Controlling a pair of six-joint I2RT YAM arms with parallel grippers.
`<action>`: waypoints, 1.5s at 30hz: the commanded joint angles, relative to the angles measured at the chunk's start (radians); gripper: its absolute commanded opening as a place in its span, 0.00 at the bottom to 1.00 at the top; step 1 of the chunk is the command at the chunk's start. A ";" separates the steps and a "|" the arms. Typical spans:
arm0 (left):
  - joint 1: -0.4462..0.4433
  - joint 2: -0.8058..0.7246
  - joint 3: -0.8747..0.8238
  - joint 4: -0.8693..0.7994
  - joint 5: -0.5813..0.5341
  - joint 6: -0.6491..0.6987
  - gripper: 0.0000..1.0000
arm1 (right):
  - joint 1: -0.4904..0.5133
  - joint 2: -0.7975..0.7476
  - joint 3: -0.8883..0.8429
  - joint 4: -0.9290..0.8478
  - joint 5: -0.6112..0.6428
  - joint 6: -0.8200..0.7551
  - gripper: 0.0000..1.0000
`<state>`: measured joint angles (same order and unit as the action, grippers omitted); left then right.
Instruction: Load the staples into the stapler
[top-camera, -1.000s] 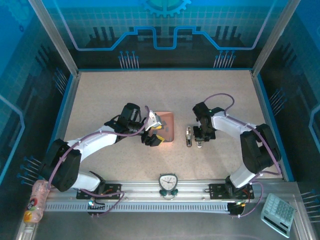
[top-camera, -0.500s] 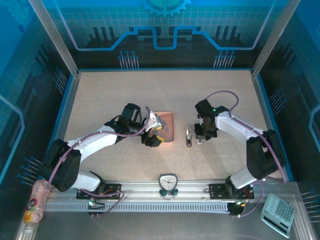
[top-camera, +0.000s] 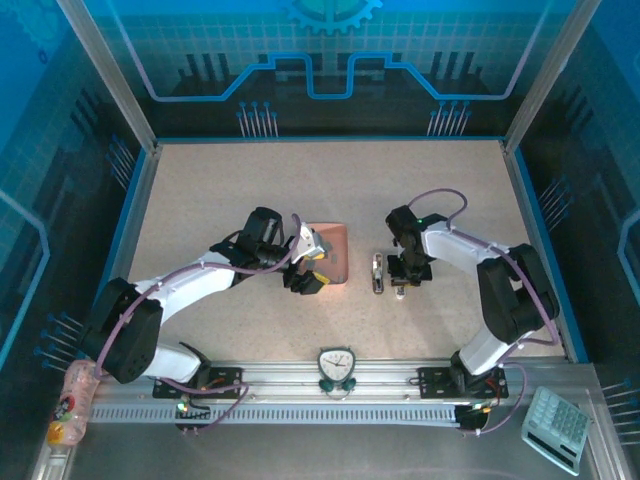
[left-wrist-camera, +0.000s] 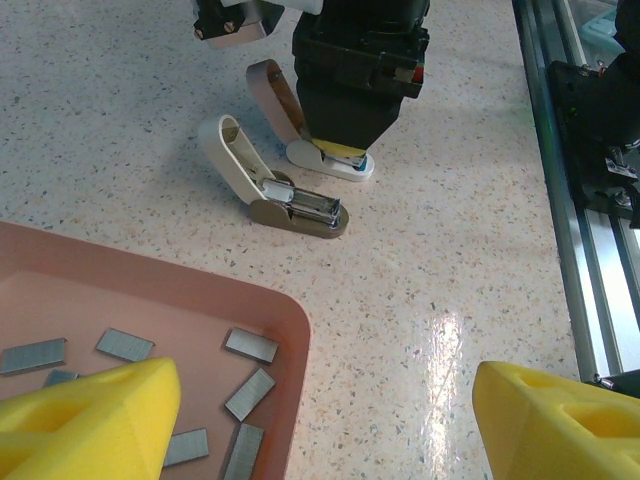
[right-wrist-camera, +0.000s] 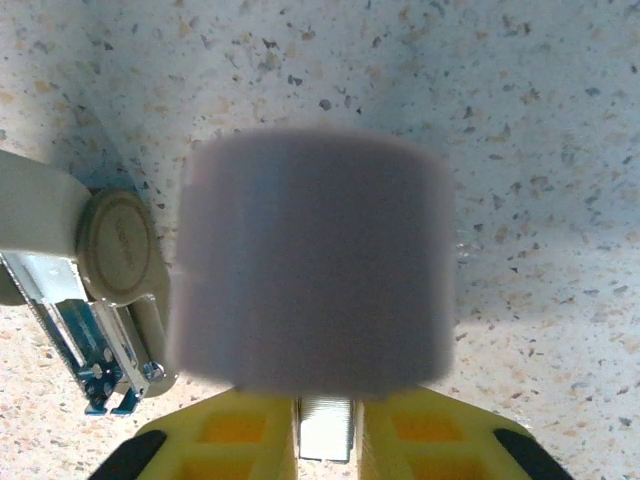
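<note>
Top external view puts the left pincer (top-camera: 305, 265) over the left edge of the pink tray (top-camera: 338, 250), covering part of it, and from that height the staples in the tray are too small to make out. In the left wrist view its yellow fingertips (left-wrist-camera: 90, 420) are cut off by the bottom edge and stand far apart with nothing between them. Below them sits the right-hand corner of the tray, the rest running out of frame. The staples (left-wrist-camera: 251, 345) lie loose in that corner: short, flat, dark grey strips scattered at different angles, a few partly covered by the left fingertip. Right of the tray, on the speckled table (left-wrist-camera: 470, 250), a beige stapler (left-wrist-camera: 290, 205) lies swung open, with a silvery row in its channel. Just past it a second stapler (left-wrist-camera: 330, 160) sits under the right pincer (top-camera: 399, 283), which hides most of it. In the right wrist view a blurred grey block (right-wrist-camera: 310, 260) sits close to the lens and cannot be identified. Beneath it the yellow fingers (right-wrist-camera: 230, 440) are set close together, clamped on a pale ribbed staple strip (right-wrist-camera: 325, 430) whose upper end is hidden by the block.
</note>
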<state>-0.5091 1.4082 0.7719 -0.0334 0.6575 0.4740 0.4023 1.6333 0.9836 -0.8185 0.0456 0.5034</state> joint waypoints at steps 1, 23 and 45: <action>-0.009 -0.006 0.028 -0.021 0.002 0.025 0.78 | 0.017 0.004 0.026 -0.009 0.004 0.006 0.24; -0.012 -0.011 0.028 -0.022 0.001 0.026 0.78 | 0.018 -0.034 -0.015 0.016 -0.020 0.022 0.13; -0.014 -0.008 0.028 -0.022 -0.001 0.028 0.78 | 0.026 -0.148 -0.057 0.040 0.036 0.043 0.20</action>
<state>-0.5137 1.4082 0.7719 -0.0338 0.6502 0.4744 0.4187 1.5372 0.9401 -0.7654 0.0708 0.5247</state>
